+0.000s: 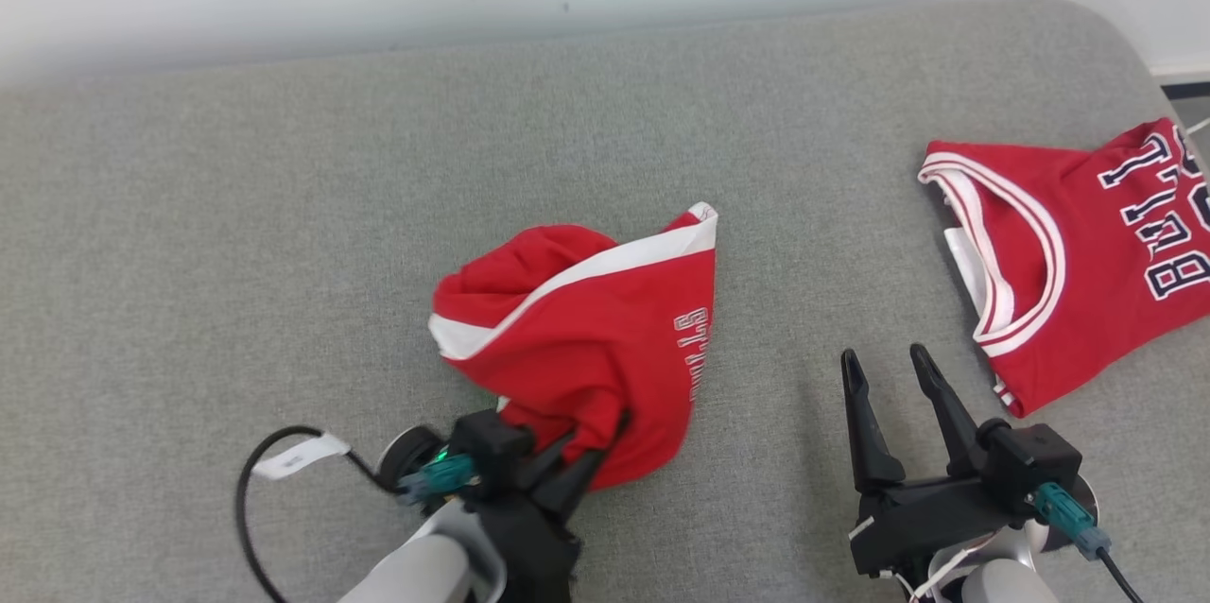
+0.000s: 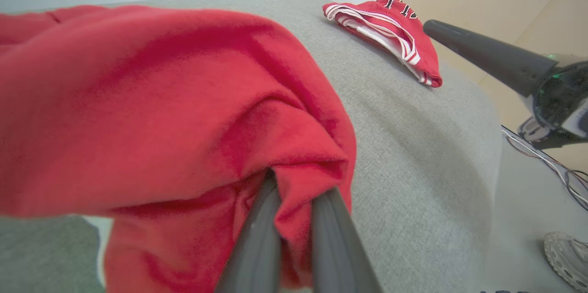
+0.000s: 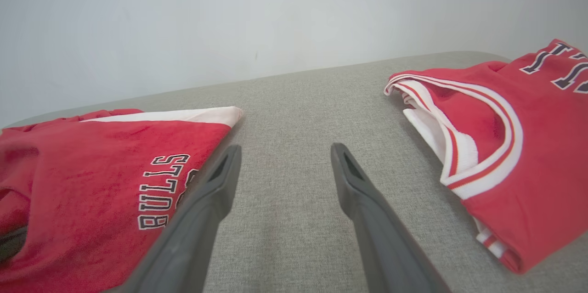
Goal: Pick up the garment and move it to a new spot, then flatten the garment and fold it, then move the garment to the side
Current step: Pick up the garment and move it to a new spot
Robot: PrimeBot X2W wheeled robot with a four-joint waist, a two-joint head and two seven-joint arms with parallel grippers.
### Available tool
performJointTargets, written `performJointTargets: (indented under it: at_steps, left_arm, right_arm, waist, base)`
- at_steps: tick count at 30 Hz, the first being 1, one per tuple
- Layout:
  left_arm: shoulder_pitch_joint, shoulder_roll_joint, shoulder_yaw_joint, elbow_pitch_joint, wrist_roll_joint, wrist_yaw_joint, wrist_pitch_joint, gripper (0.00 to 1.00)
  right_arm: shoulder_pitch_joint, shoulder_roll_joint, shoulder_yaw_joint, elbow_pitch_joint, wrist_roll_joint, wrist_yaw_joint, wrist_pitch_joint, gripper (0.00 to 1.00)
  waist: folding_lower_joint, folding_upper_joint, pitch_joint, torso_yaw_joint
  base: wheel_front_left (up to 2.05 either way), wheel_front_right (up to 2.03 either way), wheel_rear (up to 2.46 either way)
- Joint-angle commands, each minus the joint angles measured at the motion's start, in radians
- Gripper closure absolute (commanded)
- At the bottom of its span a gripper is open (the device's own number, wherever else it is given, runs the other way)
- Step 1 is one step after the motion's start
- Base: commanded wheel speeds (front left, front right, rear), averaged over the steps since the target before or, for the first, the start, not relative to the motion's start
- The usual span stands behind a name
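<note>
The left gripper's (image 1: pixel 596 447) jaws are clenched on the near edge of the garment (image 1: pixel 586 329), which sits bunched mid-surface (image 1: pixel 284 206). The right gripper (image 1: pixel 887 359) hangs released and empty, between it and a folded jersey (image 1: pixel 1068 282). I'd let go of the cloth here, then draw the left gripper back, keeping well off that jersey.

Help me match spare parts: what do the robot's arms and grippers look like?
Both the left gripper and right gripper are black, with two long jaws tapering to blunt tips on a blocky body. Each wrist carries a teal connector; the forearms are pale grey. A black cable with a white tag loops beside the left arm.
</note>
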Motion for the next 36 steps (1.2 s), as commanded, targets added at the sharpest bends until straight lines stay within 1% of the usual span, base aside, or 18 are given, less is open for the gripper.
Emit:
performJointTargets:
  at_steps: [1,2,3,4,6,10,13,16,25,28,32,36]
  left_arm:
    - [0.017,0.005,0.003,0.006,0.000,0.000,-0.003,1.00]
    - [0.025,0.008,0.024,0.013,0.000,0.000,-0.003,0.98]
    - [0.035,0.012,0.046,0.022,0.007,0.000,-0.003,0.72]
    - [0.049,0.014,0.068,0.032,0.017,0.000,-0.003,0.00]
    - [0.081,0.013,0.113,0.050,0.031,0.003,-0.003,0.00]
    - [0.148,0.014,0.230,0.052,0.083,0.040,-0.003,0.00]
    - [0.218,0.019,0.321,0.023,0.124,0.077,-0.003,0.00]
    - [0.281,0.026,0.394,-0.009,0.173,0.091,-0.003,0.00]
    - [0.460,0.010,0.629,-0.138,0.300,0.177,-0.003,0.00]
    - [0.508,0.001,0.696,-0.188,0.339,0.190,-0.003,0.00]
    - [0.560,-0.016,0.770,-0.241,0.380,0.194,-0.003,0.00]
    - [0.595,-0.031,0.810,-0.282,0.415,0.178,-0.003,0.00]
  right_arm:
    - [0.007,0.001,-0.001,0.002,-0.005,-0.001,0.000,0.00]
    - [0.007,0.001,-0.002,0.001,-0.005,-0.001,0.000,0.00]
    - [0.011,0.001,-0.004,0.000,-0.006,-0.001,0.000,0.00]
    - [0.015,0.001,-0.004,0.001,-0.006,-0.001,0.000,0.00]
    - [0.021,0.001,-0.004,0.004,-0.006,-0.001,0.000,0.00]
    - [0.028,0.003,0.001,0.009,-0.004,-0.001,0.000,0.00]
    - [0.035,0.005,0.001,0.013,-0.002,-0.001,0.000,0.00]
    - [0.053,0.007,-0.002,0.020,0.000,-0.001,0.000,0.00]
    - [0.090,0.017,-0.015,0.031,0.005,-0.001,0.000,0.00]
    - [0.095,0.019,-0.021,0.031,0.005,-0.001,0.000,0.00]
    - [0.114,0.021,-0.028,0.034,0.001,-0.001,0.000,0.00]
    - [0.128,0.021,-0.040,0.037,-0.006,-0.001,0.000,0.00]
  waist:
    - [0.0001,0.0000,-0.011,0.002]
    - [0.0001,0.0000,-0.016,0.006]
    - [0.0001,0.0000,-0.021,0.011]
    - [0.0001,0.0000,-0.026,0.016]
    - [0.0001,0.0000,-0.039,0.025]
    - [0.0001,0.0000,-0.070,0.040]
    - [0.0001,0.0000,-0.095,0.049]
    - [0.0001,0.0000,-0.120,0.060]
    - [0.0001,0.0000,-0.174,0.076]
    - [0.0001,0.0000,-0.183,0.078]
    - [0.0001,0.0000,-0.195,0.080]
    - [0.0001,0.0000,-0.206,0.085]
  base:
    - [0.00,0.00,0.00]
    - [0.00,0.00,0.00]
    - [0.00,0.00,0.00]
    - [0.00,0.00,0.00]
    - [0.00,0.00,0.00]
    - [0.00,0.00,0.00]
    - [0.00,0.00,0.00]
    - [0.00,0.00,0.00]
    - [0.00,0.00,0.00]
    - [0.00,0.00,0.00]
    - [0.00,0.00,0.00]
    - [0.00,0.00,0.00]
